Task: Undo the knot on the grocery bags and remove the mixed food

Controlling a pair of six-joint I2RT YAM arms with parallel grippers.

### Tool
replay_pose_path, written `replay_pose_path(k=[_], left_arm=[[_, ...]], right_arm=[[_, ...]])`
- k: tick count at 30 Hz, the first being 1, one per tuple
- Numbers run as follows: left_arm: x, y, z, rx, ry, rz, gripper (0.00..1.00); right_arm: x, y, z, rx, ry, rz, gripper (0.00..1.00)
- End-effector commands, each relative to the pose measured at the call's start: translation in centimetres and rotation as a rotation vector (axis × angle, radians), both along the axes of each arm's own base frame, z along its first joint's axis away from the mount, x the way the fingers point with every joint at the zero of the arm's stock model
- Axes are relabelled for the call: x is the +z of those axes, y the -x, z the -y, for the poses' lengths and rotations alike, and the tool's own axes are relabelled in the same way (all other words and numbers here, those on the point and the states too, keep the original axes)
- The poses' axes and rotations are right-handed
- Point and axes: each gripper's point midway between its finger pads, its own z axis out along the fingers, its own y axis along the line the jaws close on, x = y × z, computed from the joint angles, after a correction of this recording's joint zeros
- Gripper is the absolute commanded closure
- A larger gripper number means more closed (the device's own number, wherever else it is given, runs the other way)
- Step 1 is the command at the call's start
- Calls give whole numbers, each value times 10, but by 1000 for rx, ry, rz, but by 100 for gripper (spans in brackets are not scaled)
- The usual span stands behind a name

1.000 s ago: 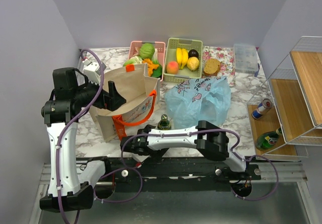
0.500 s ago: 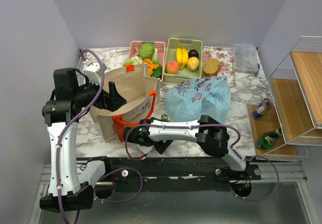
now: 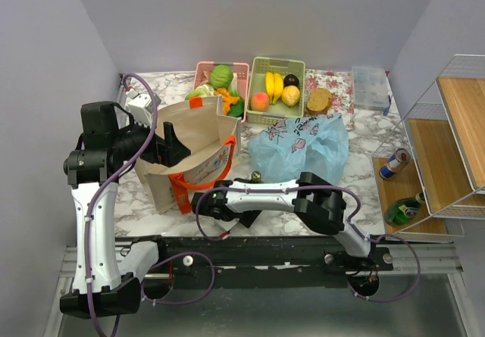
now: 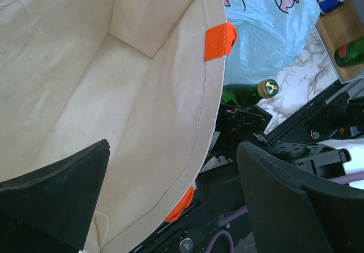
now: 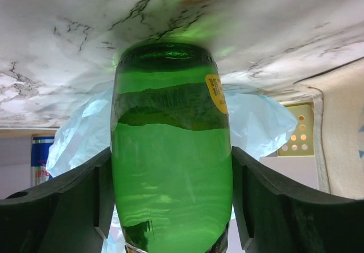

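Note:
The light blue grocery bag point(image 3: 299, 151) sits crumpled on the marble just right of the tote, and shows too in the left wrist view point(image 4: 267, 20). I cannot make out its knot. A green cabbage point(image 3: 221, 74) and orange pieces point(image 3: 226, 95) lie in the pink basket, and a peach point(image 3: 260, 101) lies in the green one. My right gripper point(image 5: 170, 156) is shut on a green glass bottle point(image 5: 170, 168), both pads against its sides; its gold cap point(image 3: 256, 176) shows by the bag. My left gripper point(image 4: 173, 150) is open astride the tote's wall.
The beige tote point(image 3: 193, 148) with orange handles stands open at the left. The green basket point(image 3: 276, 64) holds bananas, with a bread slice point(image 3: 319, 100) and a clear box point(image 3: 369, 85) beside it. A wire shelf point(image 3: 447, 140) at the right holds a can point(image 3: 394, 163) and a second bottle point(image 3: 402, 210).
My right fingers have closed in on the green bottle, and the arm's wrist has shifted a little toward the back. The bottle's cap has moved slightly right and back. The left arm is still.

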Motion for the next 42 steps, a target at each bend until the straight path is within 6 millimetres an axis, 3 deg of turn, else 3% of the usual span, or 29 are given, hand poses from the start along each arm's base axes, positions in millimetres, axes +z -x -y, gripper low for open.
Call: replay_pose_path(k=[1,9,14,19,35,42], left_arm=[[11,-4,2,-22,14,47,5],[9,-7,3,-18,27,43,7],[9,-10,2,-18,24,45,7],[10,-12,3,-23,30,49,7],[11,-19,8,-36,76,32,8],[12,-19,10,-41,86,30,8]], right_arm=[[1,-5,11,24,52,-2,33],[28,-6,-20,-2,-23,-2,67],[35,-1,-30,3,-38,21,85],[46,0,-31,-3,-62,78,96],[136,-3,-28,24,-233,271,99],[162,-5,0,23,-240,320,99]])
